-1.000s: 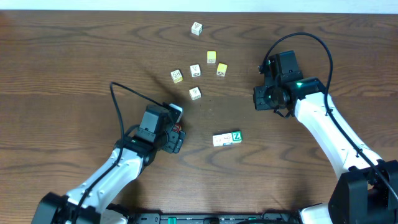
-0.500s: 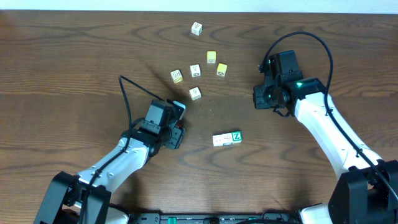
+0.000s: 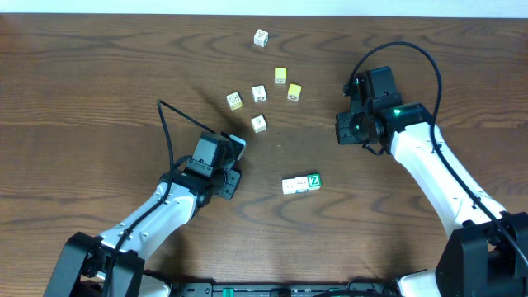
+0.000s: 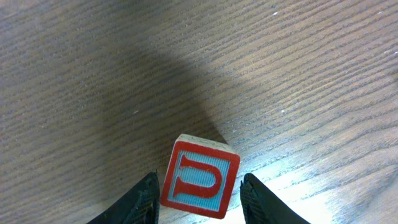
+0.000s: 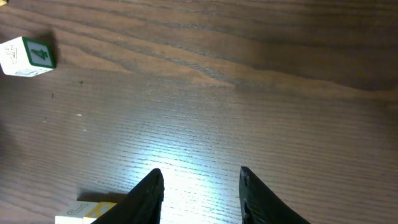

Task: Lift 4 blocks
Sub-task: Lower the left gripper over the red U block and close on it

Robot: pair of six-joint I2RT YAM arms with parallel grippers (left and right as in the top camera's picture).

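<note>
Red-faced block (image 4: 200, 186), letter D: left of centre, resting on the table (image 3: 82, 82), between the fingers of the left gripper (image 4: 199, 179).
- Left gripper: low over the block, a finger hard beside each of two opposite sides. Whether they already pinch it, the wrist view does not settle.
- Step in hand, as judged: taking hold of this block. No block is off the table yet.
- Next move calls for: a firm, even squeeze, then a straight rise so the block does not twist out.

White-faced blocks (image 3: 292, 186), seemingly two: centre, in a row touching the green-faced Z block (image 3: 313, 181). They will likely need separating or taking from the row's ends.

Yellow-faced cubes (image 3: 280, 75): scattered further back, not wanted.

Right gripper (image 5: 200, 174): right side, fingers apart, only bare table between them.
</note>
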